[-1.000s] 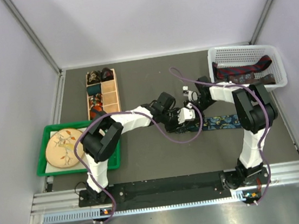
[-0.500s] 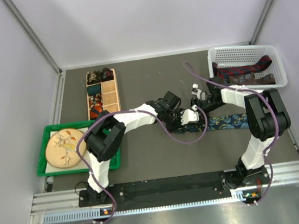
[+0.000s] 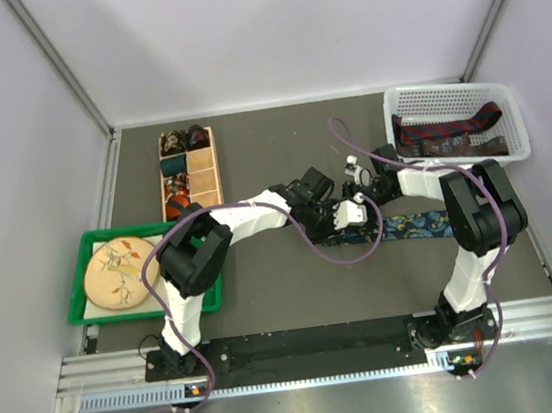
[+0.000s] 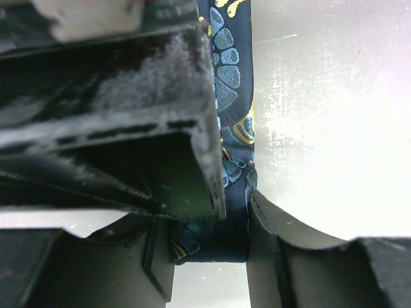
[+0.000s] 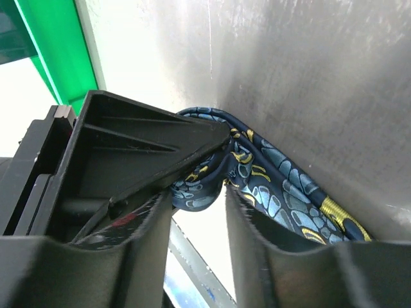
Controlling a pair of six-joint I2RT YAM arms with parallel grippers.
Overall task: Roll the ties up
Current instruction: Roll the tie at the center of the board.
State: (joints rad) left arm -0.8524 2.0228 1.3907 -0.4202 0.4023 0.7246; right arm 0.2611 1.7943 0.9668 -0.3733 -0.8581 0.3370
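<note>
Navy fabric with a small floral print, that's the tie [image 3: 414, 226] I'm working on. It lies flat on the table [image 3: 288, 301], its long axis running left to right in the overhead view, and the free length trails away toward my right arm's side.

Both my grippers crowd its left end. My left gripper [image 4: 209, 237] has the folded end pinched, and the cloth fills the gap between its fingers. My right gripper [image 5: 198, 199] is nosed in right against it, fingers narrowly apart around the same fold. Whether they actually press the cloth, I cannot tell.

As I read it, the roll has to travel rightward along that long axis, and everything left to wind lies on that side of my fingers. My right arm is the nearer one to that length.

The thing to watch is the purple cable [image 3: 347, 254], which loops over the tie just beside the grippers and could drag on the turn.

The white basket [image 3: 515, 142] with the dark red ties [image 3: 448, 130] is well apart at far right. The wooden box [image 3: 213, 169] of coils [image 3: 179, 140] and the green tray [image 3: 77, 291] with its plate [image 3: 118, 273] sit off to the left. None of them is in the way.
</note>
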